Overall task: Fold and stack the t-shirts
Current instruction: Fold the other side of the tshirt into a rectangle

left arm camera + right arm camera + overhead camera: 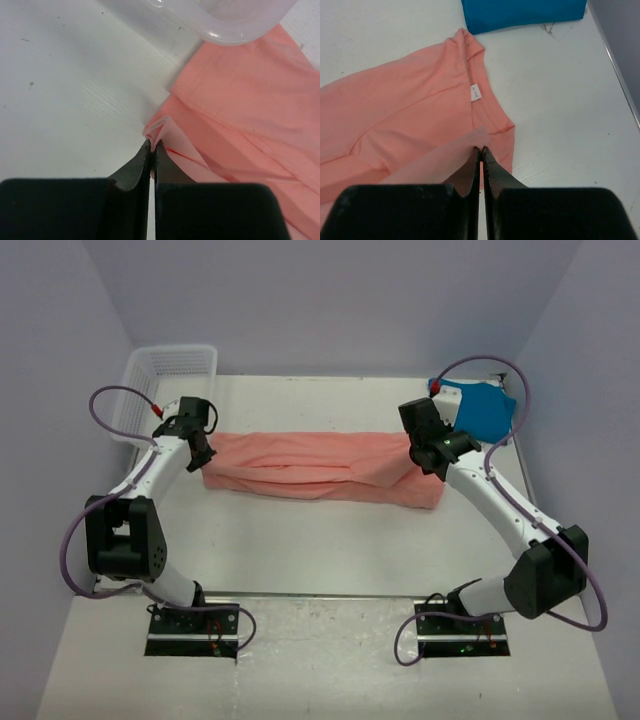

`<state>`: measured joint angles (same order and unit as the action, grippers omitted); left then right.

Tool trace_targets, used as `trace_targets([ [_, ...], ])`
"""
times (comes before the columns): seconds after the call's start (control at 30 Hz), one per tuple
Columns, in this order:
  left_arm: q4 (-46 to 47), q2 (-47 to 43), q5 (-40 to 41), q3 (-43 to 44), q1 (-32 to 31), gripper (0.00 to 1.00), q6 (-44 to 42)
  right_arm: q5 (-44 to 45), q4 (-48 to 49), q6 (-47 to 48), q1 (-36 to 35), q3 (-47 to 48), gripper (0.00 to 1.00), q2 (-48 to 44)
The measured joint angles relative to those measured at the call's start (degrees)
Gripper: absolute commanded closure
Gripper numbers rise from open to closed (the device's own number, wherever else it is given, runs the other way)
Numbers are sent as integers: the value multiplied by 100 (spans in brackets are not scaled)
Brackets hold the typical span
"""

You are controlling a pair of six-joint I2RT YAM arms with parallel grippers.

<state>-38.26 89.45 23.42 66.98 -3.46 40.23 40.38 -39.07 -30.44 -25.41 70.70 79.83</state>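
Grips at both ends: the pink shirt (320,465) lies on the desk (320,550) as a long folded band running between the two arms. The left fingers (151,145) are pinched tight on a bunched corner. The right fingers (481,149) are clamped on a thin fold near the collar, just short of the white neck label (476,93). The teal shirt (520,12) lies flat beyond the right fingers, apart from the pink one. The white basket (170,370) sits beyond the left fingers.

The salmon-pink shirt (320,468) lies across the middle of the table (320,550) from left to right, with the left gripper (203,455) and the right gripper (425,455) at its two ends. On its near side the surface is free. The basket (170,375) fills the far left corner, and the teal shirt (487,410) fills the far right one.
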Motion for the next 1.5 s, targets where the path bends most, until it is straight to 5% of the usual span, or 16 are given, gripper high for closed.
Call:
trace_targets([
  [0.83, -205, 1458, 0, 935, 0, 100, -35, -590, 22, 450, 938, 1012, 100, 1777],
  [1.0, -234, 1615, -24, 1141, -15, 77, -42, -820, 9, 577, 1084, 1283, 100, 2116],
  [1.2, -273, 1617, 188, 1167, -260, 24, -85, -1014, 35, 734, 1139, 1679, 100, 2492],
  [1.5, -387, 1086, 1104, 1211, -1394, 22, -205, -1200, 52, 844, 1163, 1919, 100, 2909],
])
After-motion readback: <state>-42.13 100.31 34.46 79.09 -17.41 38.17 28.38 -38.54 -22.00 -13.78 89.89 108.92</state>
